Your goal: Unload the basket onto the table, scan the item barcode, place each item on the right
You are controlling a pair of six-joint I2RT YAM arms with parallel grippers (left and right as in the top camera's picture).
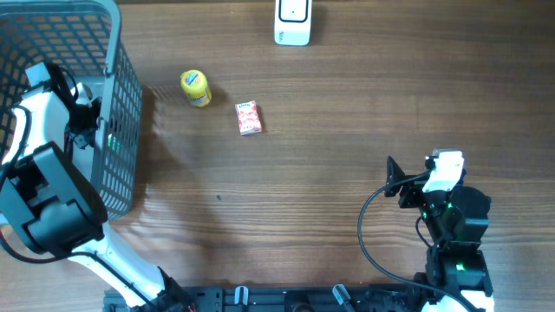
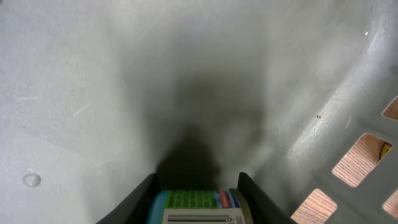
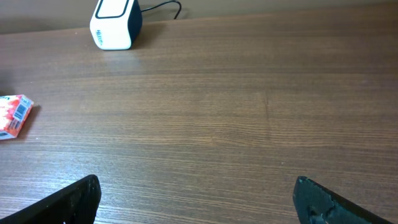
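Observation:
Inside the grey basket (image 1: 52, 35), my left gripper (image 2: 198, 178) has its two dark fingers pressed against the sides of an item (image 2: 198, 207). The item has a green and blue label and a white barcode strip, and its lower part is cut off by the frame. In the overhead view the left arm (image 1: 52, 113) reaches into the basket and a bit of the item shows through the slotted wall. The white barcode scanner (image 1: 292, 22) stands at the table's far edge and shows again as the scanner (image 3: 115, 23). My right gripper (image 1: 395, 178) hovers over bare wood at the right, wide open and holding nothing.
A yellow jar (image 1: 196, 87) and a red packet (image 1: 249, 118) lie on the wooden table between the basket and the scanner. The packet (image 3: 13, 115) is at the left edge of the right wrist view. The basket's slotted wall (image 2: 360, 158) rises to the right of the left gripper.

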